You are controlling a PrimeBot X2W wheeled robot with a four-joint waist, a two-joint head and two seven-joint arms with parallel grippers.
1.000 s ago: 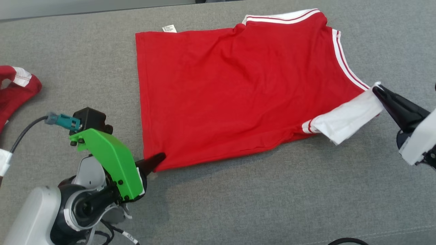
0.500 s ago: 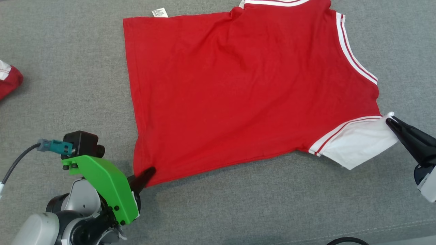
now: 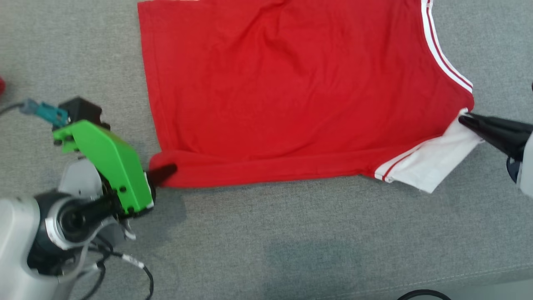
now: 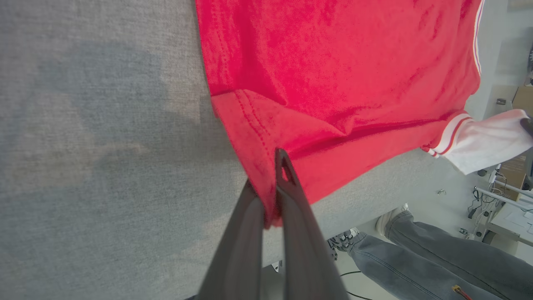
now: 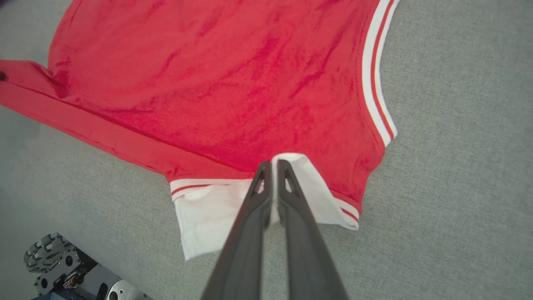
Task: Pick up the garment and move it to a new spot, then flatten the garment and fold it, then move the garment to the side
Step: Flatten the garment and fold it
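The red garment (image 3: 291, 96) runs off the top edge of the head view, its upper part out of frame; the left gripper (image 3: 166, 171) has one fingertip lost under the pinched hem corner; the right gripper (image 3: 462, 119) is cropped by the right edge behind its dark fingers; a red sliver (image 3: 1, 85) at the left edge is too slight to identify; a person's legs (image 4: 437, 258), in grey jeans, are cut off at the left wrist view's bottom corner.

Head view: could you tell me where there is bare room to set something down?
Grey surface is bare below the shirt, between left pincer and right pincer, and to its left. The shirt crowds the upper middle.
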